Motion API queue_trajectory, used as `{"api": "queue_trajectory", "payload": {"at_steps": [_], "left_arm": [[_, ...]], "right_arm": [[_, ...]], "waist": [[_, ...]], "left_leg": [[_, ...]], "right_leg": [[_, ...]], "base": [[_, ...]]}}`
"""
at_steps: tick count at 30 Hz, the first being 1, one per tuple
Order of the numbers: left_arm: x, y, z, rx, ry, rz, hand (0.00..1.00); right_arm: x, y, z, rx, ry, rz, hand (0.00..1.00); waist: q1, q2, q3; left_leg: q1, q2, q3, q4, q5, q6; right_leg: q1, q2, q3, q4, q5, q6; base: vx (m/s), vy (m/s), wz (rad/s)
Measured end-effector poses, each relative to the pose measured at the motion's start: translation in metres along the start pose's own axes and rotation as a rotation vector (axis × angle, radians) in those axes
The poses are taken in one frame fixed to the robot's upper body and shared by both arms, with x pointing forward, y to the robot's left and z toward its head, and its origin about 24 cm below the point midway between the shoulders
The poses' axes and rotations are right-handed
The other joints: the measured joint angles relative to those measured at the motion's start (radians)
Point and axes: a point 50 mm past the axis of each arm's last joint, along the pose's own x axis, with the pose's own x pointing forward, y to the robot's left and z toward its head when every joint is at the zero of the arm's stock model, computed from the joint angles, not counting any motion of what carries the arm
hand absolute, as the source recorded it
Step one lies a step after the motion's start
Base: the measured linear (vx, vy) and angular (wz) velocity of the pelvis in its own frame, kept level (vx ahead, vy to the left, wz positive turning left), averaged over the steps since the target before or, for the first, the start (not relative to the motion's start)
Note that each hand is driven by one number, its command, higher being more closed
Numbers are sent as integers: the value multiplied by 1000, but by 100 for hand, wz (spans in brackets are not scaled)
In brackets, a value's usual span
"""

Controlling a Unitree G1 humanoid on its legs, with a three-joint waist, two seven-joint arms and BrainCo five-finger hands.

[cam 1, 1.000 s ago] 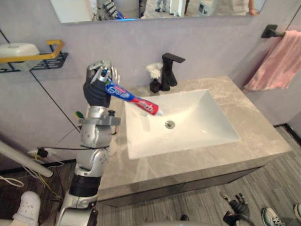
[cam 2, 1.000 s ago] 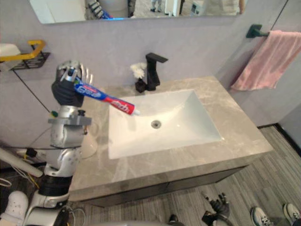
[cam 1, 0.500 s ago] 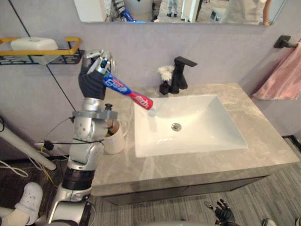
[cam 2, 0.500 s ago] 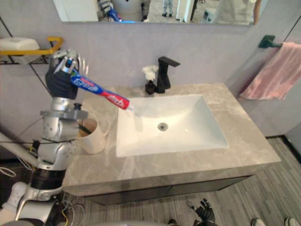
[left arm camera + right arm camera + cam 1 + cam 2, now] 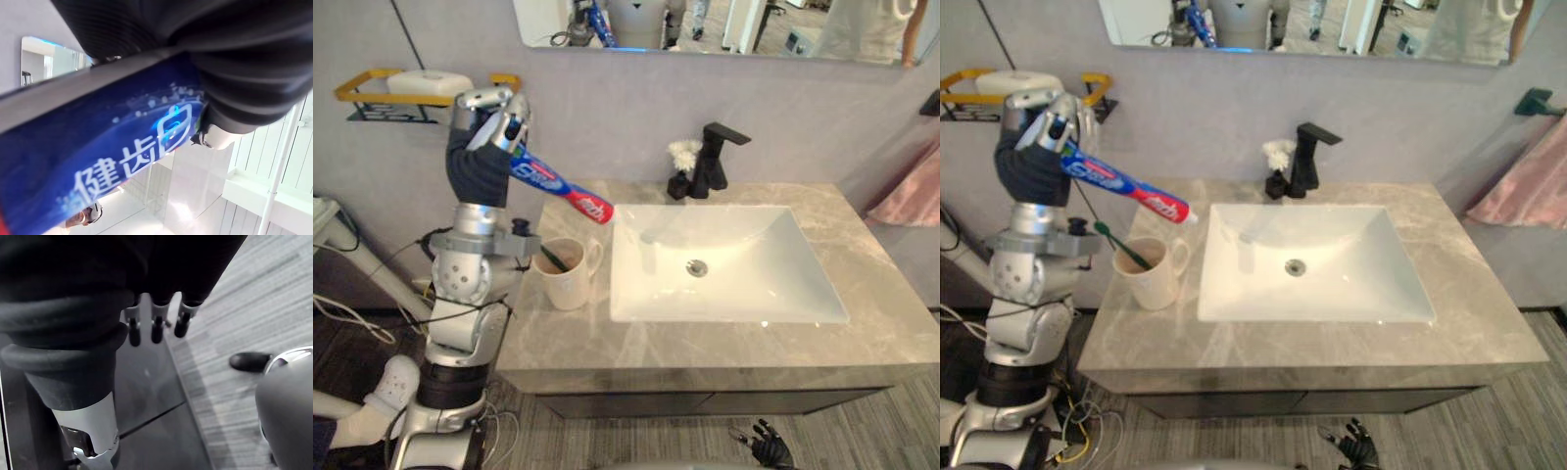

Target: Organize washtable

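Grey veined stone makes up the surface (image 5: 891, 338), which is fixed against a plain grey wall and has a white rectangular sink (image 5: 636, 294) sunk into it. Grey planks cover the floor (image 5: 1234, 431) below, and a mirror (image 5: 734, 20) runs along the wall above. At the back rim of the sink stands a black faucet (image 5: 715, 162), with a small black pot holding a white tuft (image 5: 683, 166) just beside it. On the surface left of the sink sits a cream mug (image 5: 566, 279) with a green toothbrush (image 5: 1126, 247) leaning in it. The left robot hand (image 5: 480, 147) is raised above and to the left of the mug, its fingers curled round the flat end of the toothpaste tube (image 5: 558, 186). The tube slants down toward the sink, its cap end in the air over the gap between mug and sink. A black wall shelf with a yellow rail (image 5: 372, 98) carries a white object (image 5: 429, 82). The right eye view takes in the black bar (image 5: 1534, 101) from which the pink towel (image 5: 1523, 186) hangs. The left wrist view gives the tube's blue side close under the dark cover. The right wrist view gives the right robot hand (image 5: 766, 446) low over the floor, its fingers (image 5: 156, 325) hanging straight and loose, holding nothing. Counted: one tube, one mug, one toothbrush, one faucet, one sink, one towel.
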Motion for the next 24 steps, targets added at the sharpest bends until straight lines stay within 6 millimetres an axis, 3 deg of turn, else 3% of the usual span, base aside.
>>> {"api": "queue_trajectory", "payload": {"at_steps": [14,24], "left_arm": [[-35,19,-6,230,111,47,100],[-40,22,-10,283,146,50,100]], "right_arm": [[0,-4,-7,-6,28,-9,0],[-1,-4,-8,-5,30,6,0]], "waist": [[12,-14,-8],[13,-19,-9]], "left_leg": [[-18,-2,-40,-14,14,-7],[-20,-10,-40,-17,15,-6]], "right_leg": [[6,0,-42,0,0,0],[2,-4,-42,0,-3,4]], "base": [[-40,-6,9],[1,3,0]]}}
